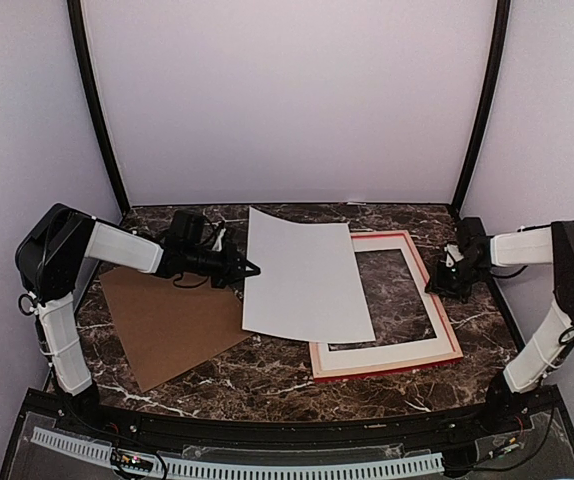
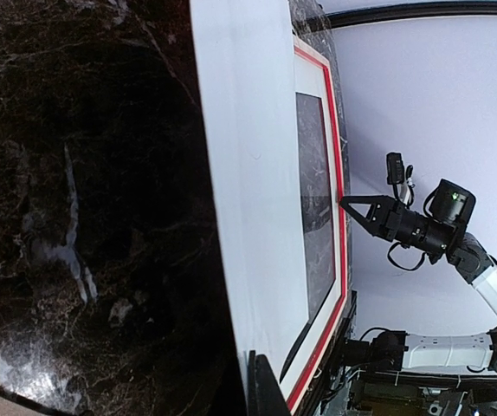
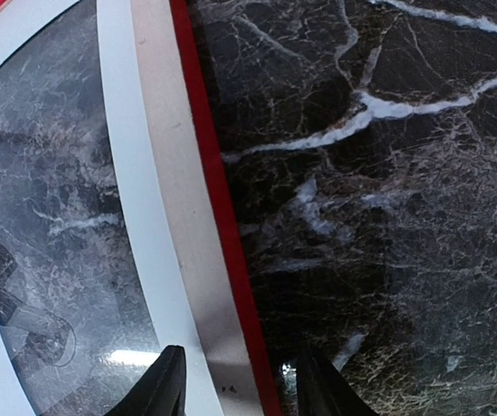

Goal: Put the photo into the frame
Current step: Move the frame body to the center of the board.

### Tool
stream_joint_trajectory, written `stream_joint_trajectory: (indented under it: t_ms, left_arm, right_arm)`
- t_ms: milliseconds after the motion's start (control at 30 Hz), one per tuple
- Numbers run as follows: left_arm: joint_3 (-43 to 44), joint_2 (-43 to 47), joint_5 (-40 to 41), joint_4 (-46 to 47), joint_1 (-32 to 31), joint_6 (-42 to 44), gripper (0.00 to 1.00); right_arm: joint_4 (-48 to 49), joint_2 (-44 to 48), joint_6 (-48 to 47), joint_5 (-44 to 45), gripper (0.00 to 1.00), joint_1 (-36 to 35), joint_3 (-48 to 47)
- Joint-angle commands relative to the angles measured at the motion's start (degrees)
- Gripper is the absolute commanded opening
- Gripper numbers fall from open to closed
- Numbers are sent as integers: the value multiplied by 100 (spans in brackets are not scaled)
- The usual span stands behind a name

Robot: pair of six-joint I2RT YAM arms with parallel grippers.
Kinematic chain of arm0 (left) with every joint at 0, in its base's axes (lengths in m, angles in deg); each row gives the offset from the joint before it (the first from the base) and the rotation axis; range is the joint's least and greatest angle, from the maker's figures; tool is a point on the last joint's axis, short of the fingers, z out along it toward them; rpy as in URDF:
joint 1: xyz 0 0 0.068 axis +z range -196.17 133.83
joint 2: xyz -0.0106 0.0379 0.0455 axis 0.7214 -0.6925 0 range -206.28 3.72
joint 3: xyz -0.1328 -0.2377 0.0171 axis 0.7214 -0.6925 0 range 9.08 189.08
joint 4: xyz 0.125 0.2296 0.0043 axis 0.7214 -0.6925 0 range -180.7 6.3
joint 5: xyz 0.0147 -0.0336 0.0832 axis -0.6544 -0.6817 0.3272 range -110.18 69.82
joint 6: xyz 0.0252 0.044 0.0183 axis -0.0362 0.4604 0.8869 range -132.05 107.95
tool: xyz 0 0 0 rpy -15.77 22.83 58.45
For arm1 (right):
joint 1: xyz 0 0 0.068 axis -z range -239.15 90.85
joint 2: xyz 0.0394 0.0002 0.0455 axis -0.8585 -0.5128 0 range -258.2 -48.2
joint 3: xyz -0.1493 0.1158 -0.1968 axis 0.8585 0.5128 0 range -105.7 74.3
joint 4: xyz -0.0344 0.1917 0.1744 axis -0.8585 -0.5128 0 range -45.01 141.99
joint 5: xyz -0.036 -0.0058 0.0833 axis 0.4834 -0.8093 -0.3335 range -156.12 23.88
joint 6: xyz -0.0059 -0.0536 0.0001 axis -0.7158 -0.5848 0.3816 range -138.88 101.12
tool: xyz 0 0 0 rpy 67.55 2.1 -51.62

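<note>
The photo (image 1: 302, 275) shows its plain white back and lies tilted, its right part over the left side of the frame (image 1: 445, 320). The frame lies flat, with a red outer edge, a pale wood rail and a white mat (image 1: 387, 350) inside. My left gripper (image 1: 252, 268) is shut on the photo's left edge. In the left wrist view one dark finger (image 2: 264, 386) presses against the sheet (image 2: 248, 173). My right gripper (image 1: 435, 285) is open, and its fingers (image 3: 166, 386) straddle the frame's right rail (image 3: 192, 225) with gaps on both sides.
A plain brown backing board (image 1: 167, 320) lies on the dark marble table (image 1: 267, 375) at the left, under my left arm. White walls enclose the back and sides. A black rail (image 1: 287, 425) runs along the near edge.
</note>
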Motion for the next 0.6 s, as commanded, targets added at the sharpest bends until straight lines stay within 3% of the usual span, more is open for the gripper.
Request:
stream_joint_trajectory:
  t_ms: [0,233,567]
  left_arm:
    - [85,298,-32,-75,-34,101,1]
    - [22,407,-104,26,-35,-24,1]
    - [-483,763,-279,386,-34,-488,1]
  right_arm:
    - [297,-127,-70,-163,41,31,107]
    - [542,10,79,-480,24,-69,302]
    - [1077,231,982,-520,21,-1267,515]
